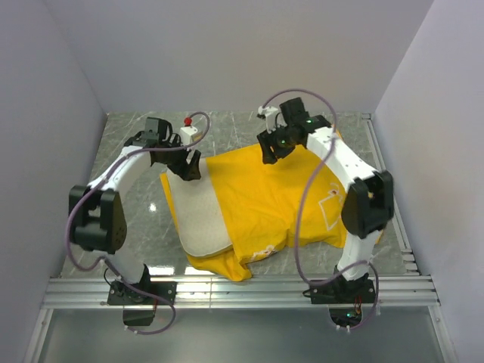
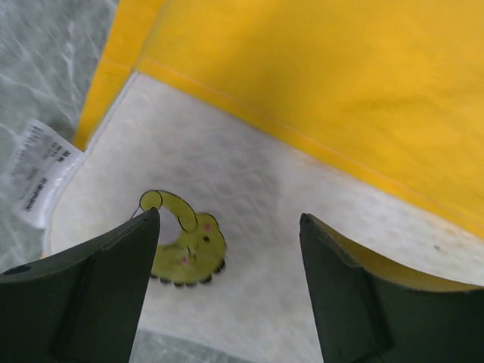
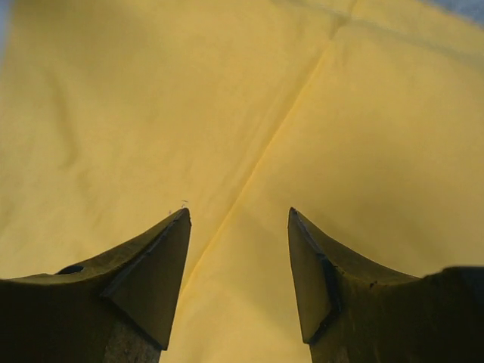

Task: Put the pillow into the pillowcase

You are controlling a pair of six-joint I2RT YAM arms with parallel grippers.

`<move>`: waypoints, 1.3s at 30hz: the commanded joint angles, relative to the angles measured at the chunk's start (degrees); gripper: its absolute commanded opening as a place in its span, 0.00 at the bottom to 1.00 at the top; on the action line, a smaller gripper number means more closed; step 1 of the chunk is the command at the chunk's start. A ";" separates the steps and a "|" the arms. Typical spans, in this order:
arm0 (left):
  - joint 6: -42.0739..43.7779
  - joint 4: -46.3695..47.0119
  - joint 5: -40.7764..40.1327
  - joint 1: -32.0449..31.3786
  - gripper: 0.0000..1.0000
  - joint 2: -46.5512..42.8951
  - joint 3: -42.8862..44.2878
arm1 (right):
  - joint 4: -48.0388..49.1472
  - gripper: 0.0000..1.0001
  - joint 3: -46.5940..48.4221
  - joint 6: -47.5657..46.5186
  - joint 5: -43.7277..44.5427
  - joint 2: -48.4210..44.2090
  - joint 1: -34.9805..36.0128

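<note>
The cream-white quilted pillow [image 1: 195, 212] lies at the left, partly inside the yellow pillowcase [image 1: 265, 200]; its left part sticks out. In the left wrist view the pillow [image 2: 249, 197] shows a yellow logo [image 2: 185, 246] and a white tag [image 2: 41, 170], with the pillowcase hem [image 2: 318, 68] across it. My left gripper [image 1: 184, 168] is open, just above the pillow's far corner [image 2: 227, 219]. My right gripper [image 1: 274, 146] is open and empty over the pillowcase's far edge; its view shows only yellow fabric [image 3: 242, 113] with a crease between the fingers [image 3: 238, 215].
The grey marbled table [image 1: 136, 219] is walled at the left, back and right. A metal rail [image 1: 242, 291] runs along the near edge. The pillowcase reaches under the right arm [image 1: 367, 200] at the right.
</note>
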 commanded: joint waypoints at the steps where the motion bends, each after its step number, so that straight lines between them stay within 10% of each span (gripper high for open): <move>1: -0.64 0.14 -0.45 -0.12 0.79 5.49 1.70 | 2.64 0.61 -1.11 2.04 -0.07 5.06 -0.36; 10: 7.63 -4.69 -0.90 -6.89 0.72 3.04 -6.66 | -0.68 0.56 -22.65 -0.51 -6.04 -3.27 0.08; 17: 0.80 -1.81 -0.88 -6.80 0.80 -6.53 -6.74 | -1.05 0.62 -4.59 10.79 -1.32 -7.51 0.17; 35: -10.04 6.81 -19.52 -6.98 0.88 -3.74 -12.01 | 3.18 0.62 17.50 19.71 4.33 24.29 2.90; 39: -9.95 7.25 -20.67 -6.89 0.85 -1.63 -11.23 | 2.39 0.36 16.72 18.83 0.64 26.95 2.98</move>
